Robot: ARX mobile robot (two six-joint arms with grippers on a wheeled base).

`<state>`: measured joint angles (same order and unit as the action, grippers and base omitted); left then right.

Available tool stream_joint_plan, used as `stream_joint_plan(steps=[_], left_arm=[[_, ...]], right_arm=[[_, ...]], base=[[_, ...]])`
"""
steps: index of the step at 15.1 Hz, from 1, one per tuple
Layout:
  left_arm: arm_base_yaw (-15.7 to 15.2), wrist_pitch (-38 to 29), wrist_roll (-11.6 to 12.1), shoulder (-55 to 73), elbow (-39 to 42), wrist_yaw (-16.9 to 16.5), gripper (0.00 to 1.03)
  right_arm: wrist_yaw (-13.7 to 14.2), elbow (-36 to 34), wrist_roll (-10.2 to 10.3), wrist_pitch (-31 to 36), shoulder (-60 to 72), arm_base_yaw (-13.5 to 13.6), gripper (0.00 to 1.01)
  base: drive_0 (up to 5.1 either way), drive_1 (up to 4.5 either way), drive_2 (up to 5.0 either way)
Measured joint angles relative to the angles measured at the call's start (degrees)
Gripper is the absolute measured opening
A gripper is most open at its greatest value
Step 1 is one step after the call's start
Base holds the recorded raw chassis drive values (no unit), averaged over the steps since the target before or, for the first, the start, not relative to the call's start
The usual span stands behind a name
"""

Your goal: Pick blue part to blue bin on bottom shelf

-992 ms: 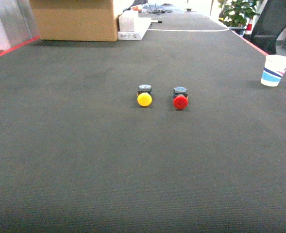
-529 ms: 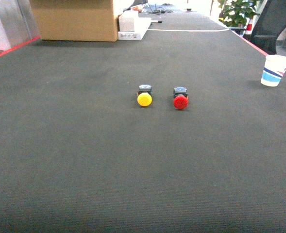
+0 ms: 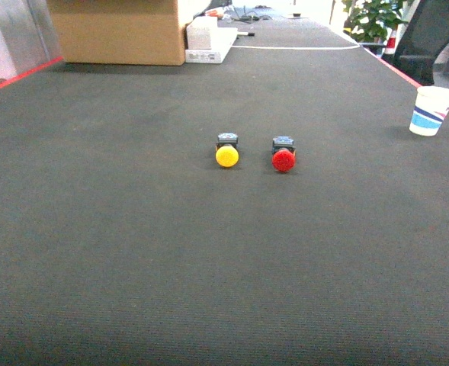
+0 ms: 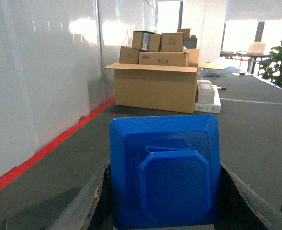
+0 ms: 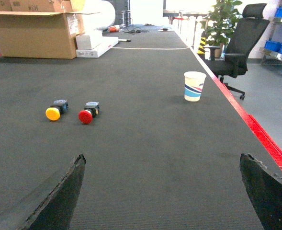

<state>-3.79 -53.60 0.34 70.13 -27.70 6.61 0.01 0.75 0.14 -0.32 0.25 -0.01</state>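
Left wrist-mounted view shows the left gripper clamped on the blue part between its jaws, while the right gripper stands wide and bare, a yellow button and red button (side by side) well ahead on its left.

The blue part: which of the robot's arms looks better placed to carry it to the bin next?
Left. The blue part already sits between the left gripper's fingers, while the right gripper is open and empty.
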Motion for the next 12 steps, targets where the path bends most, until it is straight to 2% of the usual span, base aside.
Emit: stream_joint_plan(steps=[9,12], left_arm=[[0.0,0.1,0.0,-0.1,0.0,0.0,0.45],[0.0,-0.1,0.0,-0.6,0.1,0.1,0.45]], right_arm=[[0.0,0.0,0.0,0.1,0.0,0.0,0.98],[0.0,0.0,0.0,0.3,0.0,0.0,0.98]], base=[[0.0,-4.13,4.1],[0.0,0.00,0.0]])
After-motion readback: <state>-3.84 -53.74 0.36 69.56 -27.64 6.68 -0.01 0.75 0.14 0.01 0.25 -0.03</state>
